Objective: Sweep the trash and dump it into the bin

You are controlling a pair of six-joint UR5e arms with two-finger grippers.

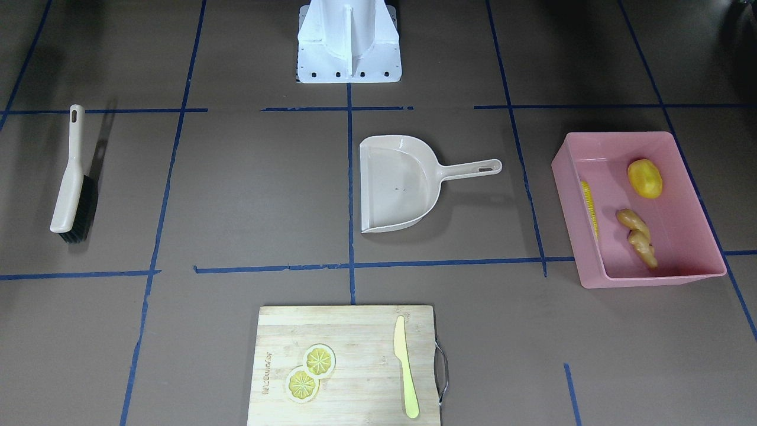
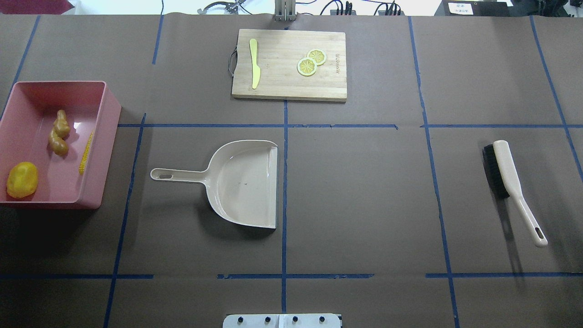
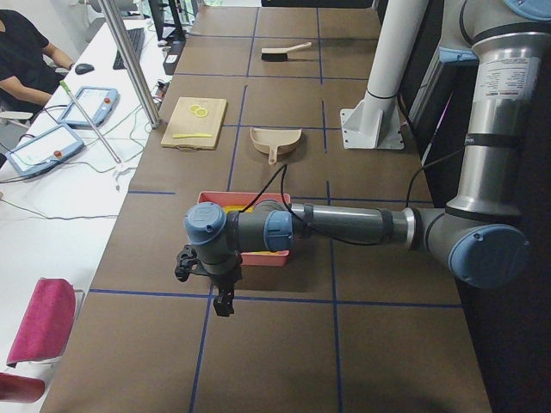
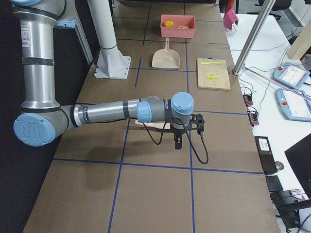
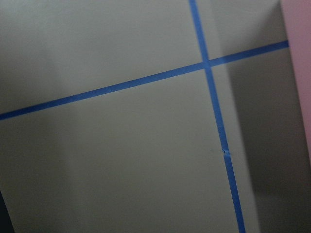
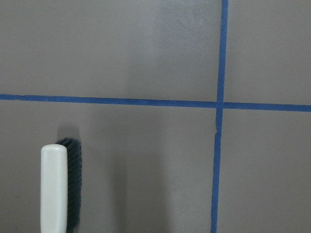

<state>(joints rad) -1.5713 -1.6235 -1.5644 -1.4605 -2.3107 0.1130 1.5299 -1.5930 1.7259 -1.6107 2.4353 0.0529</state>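
Already corn cob (image 2: 86, 152), potato (image 2: 21, 180) and ginger (image 2: 59, 133) lie inside the pink bin (image 2: 107, 136); dustpan (image 2: 241, 180) and brush (image 2: 510, 182) rest apart on the table (image 2: 364, 191). Neither the left tool (image 3: 222, 297) nor right tool (image 4: 178, 141) grips anything.

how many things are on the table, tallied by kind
Large pink rectangular plastic tub: 1
Toy foods inside it: 3 (long yellow corn cob, rounded yellow potato-like lump, knobbly tan-orange ginger root)
Pale-rimmed yellow lemon slices: 2
Sweeping tools: 2 (beige plastic dustpan, beige-handled black-bristled brush)
Pale yellow toy knife: 1
Wooden cutting board: 1
Total: 10
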